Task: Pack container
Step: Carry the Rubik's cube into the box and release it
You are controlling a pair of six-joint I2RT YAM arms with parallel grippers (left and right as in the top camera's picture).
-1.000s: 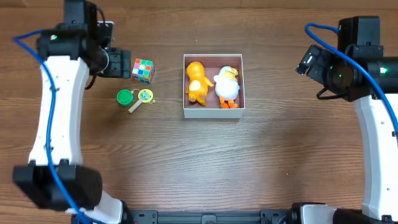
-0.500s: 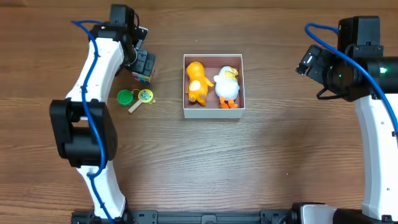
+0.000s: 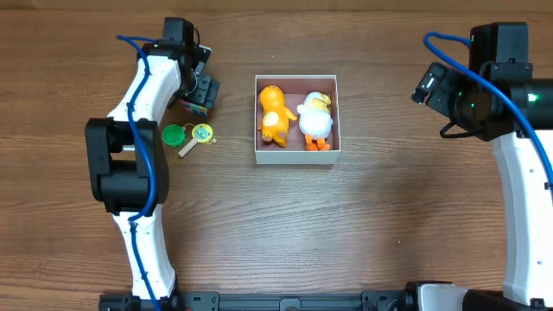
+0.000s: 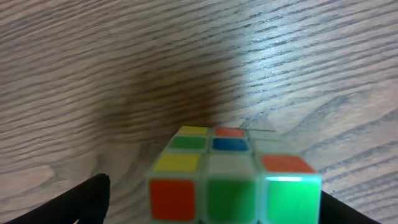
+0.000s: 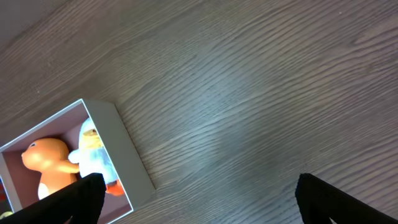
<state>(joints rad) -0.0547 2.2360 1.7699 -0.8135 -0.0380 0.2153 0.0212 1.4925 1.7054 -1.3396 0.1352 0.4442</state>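
Since a second ago the left arm has swung round from the colour cube's (image 4: 230,177) 9 o'clock side and folded in, so the left gripper (image 3: 202,90) now hangs right above the cube, while the right arm has kept its place. Take the container (image 3: 296,156) as the centre of the dial, with 12 o'clock pointing away from the arm bases. It sits open side up on the wooden table (image 3: 346,233), between the two arms. At about 9 o'clock, a shade nearer the bases and well apart from the box, a green round cap (image 3: 174,135) and a yellow-green disc (image 3: 201,133) with a pale tab lie just beside each other. Inside the container an orange toy (image 3: 275,114) fills the 9 o'clock half and a white duck (image 3: 315,119) with orange beak and feet fills the 3 o'clock half, side by side on the pinkish floor. Farther out, between 9 and 10 o'clock, the cube rests on the table, mostly hidden under the left gripper from overhead. The left wrist view shows it between the two dark fingers (image 4: 81,199), which stand wide apart, one clearly clear of it and the other close beside it, gripping nothing. Between 2 and 3 o'clock, well apart from the box, the right gripper (image 5: 199,186) hovers over the wood with its fingers spread wide and nothing between them.
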